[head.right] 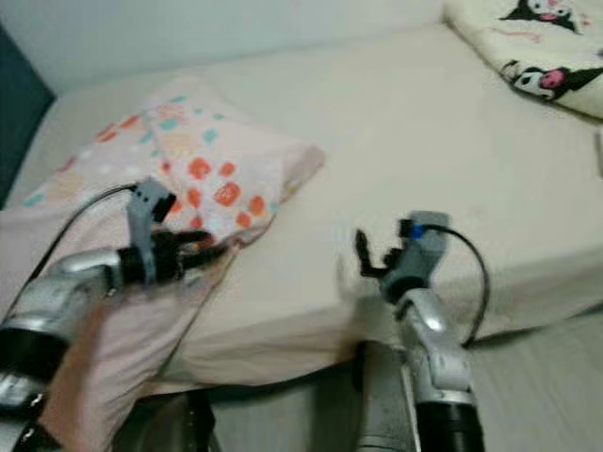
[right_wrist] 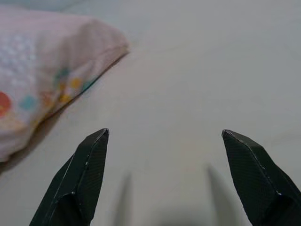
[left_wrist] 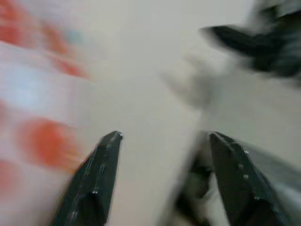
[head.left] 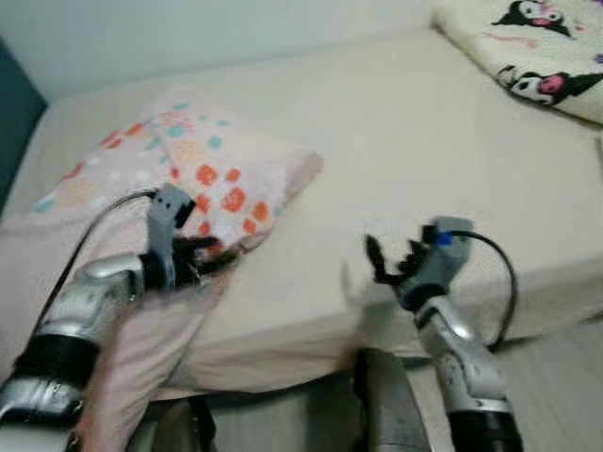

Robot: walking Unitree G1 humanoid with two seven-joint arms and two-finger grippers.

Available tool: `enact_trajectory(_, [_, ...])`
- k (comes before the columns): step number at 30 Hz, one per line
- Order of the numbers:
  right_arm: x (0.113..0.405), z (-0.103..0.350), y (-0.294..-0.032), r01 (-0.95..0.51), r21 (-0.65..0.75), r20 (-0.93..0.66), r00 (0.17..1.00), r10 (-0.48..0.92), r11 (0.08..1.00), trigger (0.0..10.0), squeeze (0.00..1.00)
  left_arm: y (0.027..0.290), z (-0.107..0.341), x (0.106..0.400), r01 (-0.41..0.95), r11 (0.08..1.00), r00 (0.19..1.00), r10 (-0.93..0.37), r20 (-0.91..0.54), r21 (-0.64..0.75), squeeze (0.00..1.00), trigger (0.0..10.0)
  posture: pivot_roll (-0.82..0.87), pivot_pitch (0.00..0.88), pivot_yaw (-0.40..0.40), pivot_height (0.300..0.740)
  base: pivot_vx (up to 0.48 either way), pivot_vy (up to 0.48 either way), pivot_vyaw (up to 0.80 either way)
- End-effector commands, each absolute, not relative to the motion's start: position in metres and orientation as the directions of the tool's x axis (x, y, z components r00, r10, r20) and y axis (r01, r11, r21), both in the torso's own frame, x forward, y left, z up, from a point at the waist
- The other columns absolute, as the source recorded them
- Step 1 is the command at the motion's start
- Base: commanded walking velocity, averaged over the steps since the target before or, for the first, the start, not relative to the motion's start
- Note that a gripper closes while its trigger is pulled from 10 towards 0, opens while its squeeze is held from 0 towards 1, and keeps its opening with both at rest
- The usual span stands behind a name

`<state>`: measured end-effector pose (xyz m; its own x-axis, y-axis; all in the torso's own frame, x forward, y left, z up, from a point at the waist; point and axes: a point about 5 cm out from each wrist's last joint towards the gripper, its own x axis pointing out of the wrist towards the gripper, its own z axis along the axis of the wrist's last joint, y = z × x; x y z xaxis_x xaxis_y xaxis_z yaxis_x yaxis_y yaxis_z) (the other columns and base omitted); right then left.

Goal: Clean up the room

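The pillow [head.left: 188,174] lies on the bed [head.left: 424,160] at about 10 o'clock from the middle of the head view, its long axis running from 8 o'clock up toward 2 o'clock, with one corner pointing at 3 o'clock toward the bare sheet. It is pale pink with orange, teal and yellow dots. A plain pink part of its case drapes off the bed edge below, at 7 o'clock.

The left gripper [head.left: 209,254] sits at the pillow's lower edge — its fingers [left_wrist: 96,179] are spread in the blurred wrist view, with nothing between them. Whether they touch the fabric I cannot tell.

The right gripper [head.left: 391,256] hovers over the sheet near the bed's front edge, at 3 o'clock from the pillow and well apart from it; its fingers [right_wrist: 80,181] are wide apart and empty.

A cartoon-print blanket [head.left: 542,47] lies at 1 o'clock — far corner of the bed.
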<state>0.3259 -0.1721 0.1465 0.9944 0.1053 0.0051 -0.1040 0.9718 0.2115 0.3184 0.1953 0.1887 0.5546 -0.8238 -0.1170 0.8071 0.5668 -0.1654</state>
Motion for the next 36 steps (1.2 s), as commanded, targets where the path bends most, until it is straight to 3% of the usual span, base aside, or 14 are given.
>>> enact_trajectory(1, [0.328,0.147,-0.164,-0.139,0.226,0.024,0.99,0.137,0.964,10.0,0.0,0.196,0.196,0.311,0.831,0.513,0.509,-0.857,-0.079,-0.216,1.0,10.0,-0.06,0.121,0.075,0.471,0.0,0.0,0.0])
enact_trajectory(8, [0.336,0.153,-0.161,-0.171,0.22,0.051,0.985,0.164,0.96,10.0,0.0,0.211,0.231,0.299,0.867,0.39,0.46,-0.865,0.201,-0.31,1.0,10.0,-0.05,0.084,0.06,0.471,0.0,0.0,0.0])
enact_trajectory(9, [0.337,0.154,-0.161,-0.174,0.22,0.054,0.985,0.166,0.96,10.0,0.0,0.217,0.237,0.303,0.851,0.421,0.503,-0.827,0.252,-0.315,0.75,10.0,-0.05,0.082,0.057,0.471,0.0,0.0,0.0])
enact_trajectory(10, [0.337,0.154,-0.162,-0.177,0.22,0.057,0.984,0.168,0.959,10.0,0.0,0.224,0.239,0.308,0.82,0.471,0.56,-0.778,0.286,-0.325,0.13,10.0,-0.05,0.082,0.057,0.471,0.0,0.0,0.0])
enact_trajectory(11, [0.337,0.154,-0.162,-0.177,0.22,0.057,0.984,0.168,0.959,10.0,0.0,0.224,0.239,0.308,0.82,0.471,0.56,-0.778,0.286,-0.325,0.13,10.0,-0.05,0.082,0.057,0.471,0.0,0.0,0.0])
enact_trajectory(12, [0.338,0.155,-0.162,-0.179,0.22,0.06,0.984,0.17,0.959,10.0,0.0,0.238,0.237,0.323,0.72,0.595,0.69,-0.664,0.287,-0.357,0.0,10.0,-0.05,0.084,0.055,0.471,0.0,0.0,0.0])
enact_trajectory(14, [0.338,0.154,-0.161,-0.185,0.219,0.063,0.982,0.175,0.958,10.0,0.0,0.275,0.213,0.344,0.356,0.763,0.934,-0.314,0.172,-0.539,0.0,10.0,-0.04,0.086,0.056,0.471,0.0,0.0,0.0])
enact_trajectory(16, [0.338,0.154,-0.161,-0.187,0.219,0.063,0.982,0.177,0.958,10.0,0.0,0.286,0.205,0.346,0.24,0.772,0.97,-0.21,0.121,-0.589,0.0,10.0,-0.04,0.086,0.056,0.471,0.0,0.0,0.0])
enact_trajectory(17, [0.338,0.153,-0.16,-0.188,0.219,0.063,0.982,0.178,0.957,10.0,0.0,0.31,0.179,0.342,-0.017,0.806,1.0,0.008,-0.018,-0.591,0.0,10.0,-0.04,0.09,0.06,0.471,0.0,0.0,0.0])
enact_trajectory(18, [0.338,0.152,-0.16,-0.188,0.219,0.063,0.982,0.179,0.957,10.0,0.0,0.327,0.16,0.333,-0.197,0.802,0.98,0.164,-0.11,-0.564,0.0,10.0,-0.04,0.093,0.059,0.471,0.0,0.0,0.0])
enact_trajectory(21, [0.339,0.151,-0.16,-0.189,0.22,0.065,0.982,0.179,0.957,10.0,0.0,0.35,0.141,0.313,-0.407,0.747,0.912,0.36,-0.195,-0.525,0.0,10.0,-0.04,0.093,0.057,0.471,0.0,0.0,0.0])
enact_trajectory(31, [0.343,0.152,-0.159,-0.201,0.214,0.066,0.979,0.191,0.956,10.0,0.0,0.384,0.148,0.269,-0.6,0.629,0.778,0.602,-0.179,-0.494,0.0,10.0,-0.01,0.091,0.051,0.471,0.0,0.0,0.0])
enact_trajectory(34, [0.344,0.151,-0.158,-0.204,0.213,0.065,0.979,0.194,0.955,10.0,0.0,0.383,0.144,0.259,-0.586,0.609,0.787,0.584,-0.197,-0.535,0.0,10.0,0.0,0.093,0.047,0.471,0.0,0.0,0.0])
enact_trajectory(36, [0.345,0.15,-0.157,-0.208,0.213,0.063,0.978,0.199,0.955,10.0,0.0,0.371,0.13,0.251,-0.497,0.597,0.856,0.455,-0.244,-0.63,0.0,10.0,0.01,0.093,0.043,0.471,0.0,0.0,0.0])
